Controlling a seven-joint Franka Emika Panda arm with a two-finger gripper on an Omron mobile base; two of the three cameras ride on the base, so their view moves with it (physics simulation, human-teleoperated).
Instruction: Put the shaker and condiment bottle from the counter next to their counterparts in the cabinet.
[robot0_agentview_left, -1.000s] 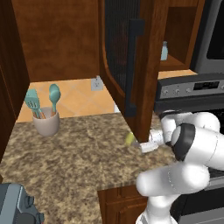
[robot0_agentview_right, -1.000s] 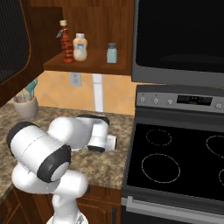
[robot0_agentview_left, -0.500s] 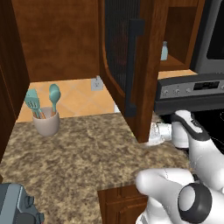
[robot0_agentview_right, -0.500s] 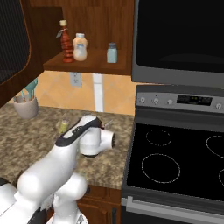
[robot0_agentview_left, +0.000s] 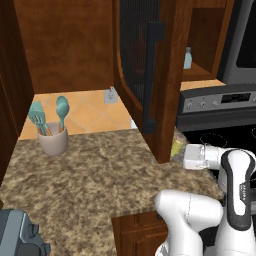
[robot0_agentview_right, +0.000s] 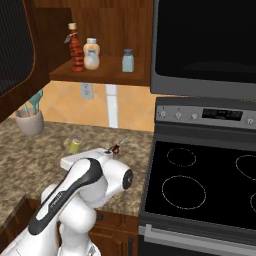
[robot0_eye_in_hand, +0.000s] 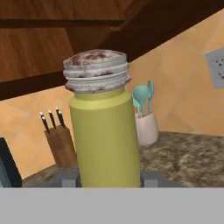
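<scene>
The shaker (robot0_eye_in_hand: 105, 135), yellow-green with a grey cap, stands between my fingertips, and my gripper (robot0_eye_in_hand: 109, 176) is shut on it. It sits low over the counter (robot0_agentview_left: 90, 175), just past the open cabinet door (robot0_agentview_left: 145, 75), with the gripper (robot0_agentview_left: 180, 153) at its base. From the right, the shaker (robot0_agentview_right: 75, 145) is at the end of my hand, and the gripper (robot0_agentview_right: 76, 151) holds it above the counter (robot0_agentview_right: 30, 160). On the cabinet shelf (robot0_agentview_right: 100, 74) the red condiment bottle (robot0_agentview_right: 75, 49) stands beside a cream bottle (robot0_agentview_right: 91, 54). A pale blue bottle (robot0_agentview_right: 128, 60) stands further right.
A cup of teal utensils (robot0_agentview_left: 52, 140) stands at the back left of the counter. A knife block (robot0_eye_in_hand: 61, 146) shows behind the shaker. The stove (robot0_agentview_right: 200, 185) and the microwave (robot0_agentview_right: 205, 45) lie to the right. A grey appliance (robot0_agentview_left: 20, 235) sits at the near left corner.
My arm has swung round, its elbow dropping toward the counter's front edge. The shaker has shifted rightward with the hand, close to the door's edge. The jaws have kept their width.
</scene>
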